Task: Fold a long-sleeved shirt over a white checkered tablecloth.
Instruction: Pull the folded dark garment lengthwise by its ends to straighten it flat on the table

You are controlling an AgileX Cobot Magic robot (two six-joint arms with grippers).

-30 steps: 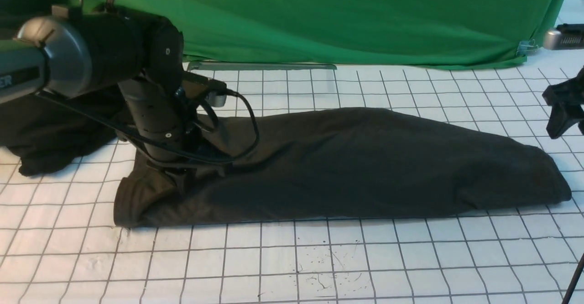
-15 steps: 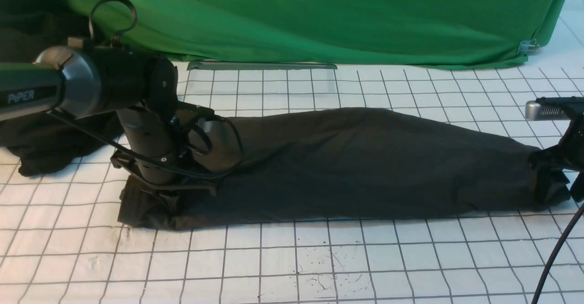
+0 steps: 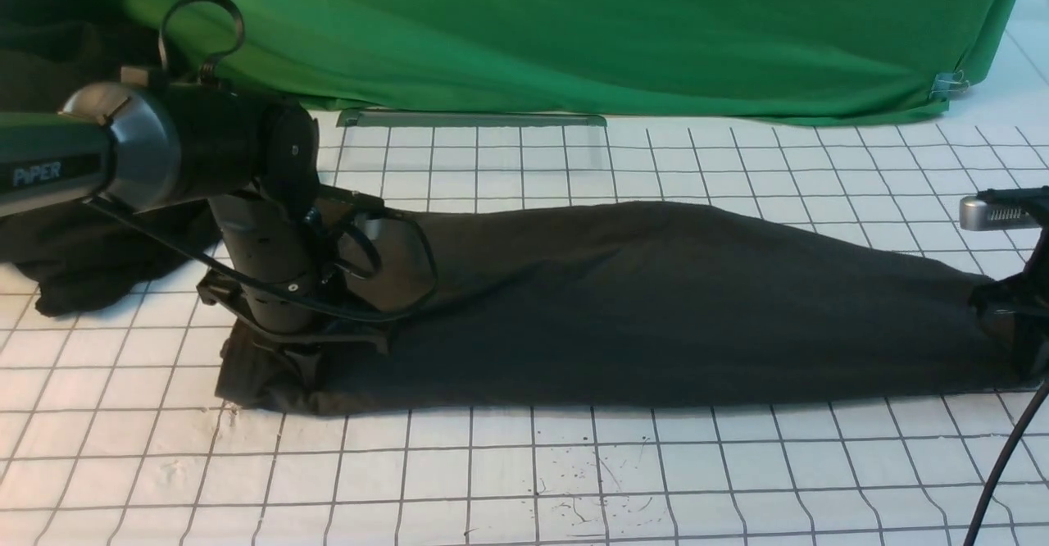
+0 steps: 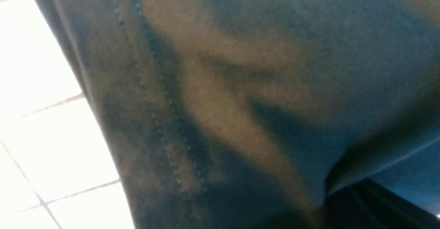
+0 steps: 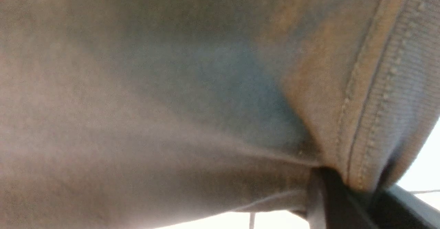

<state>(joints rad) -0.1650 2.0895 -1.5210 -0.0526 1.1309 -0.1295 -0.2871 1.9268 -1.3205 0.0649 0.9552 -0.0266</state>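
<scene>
Front view: the tablecloth (image 3: 574, 480) is spread flat beneath everything, and the shirt (image 3: 656, 308) is laid across its middle as a long, low band. Both ends are taken at once, a hold judged fit for lifting the band and doubling it evenly. The left gripper (image 3: 315, 361) is pressed down at the left end, closed on the cloth. The right gripper (image 3: 1012, 325) is set at the right end. The stitched hem (image 5: 381, 84) is gathered into its jaws, which seem clamped, though they are mostly hidden.
</scene>
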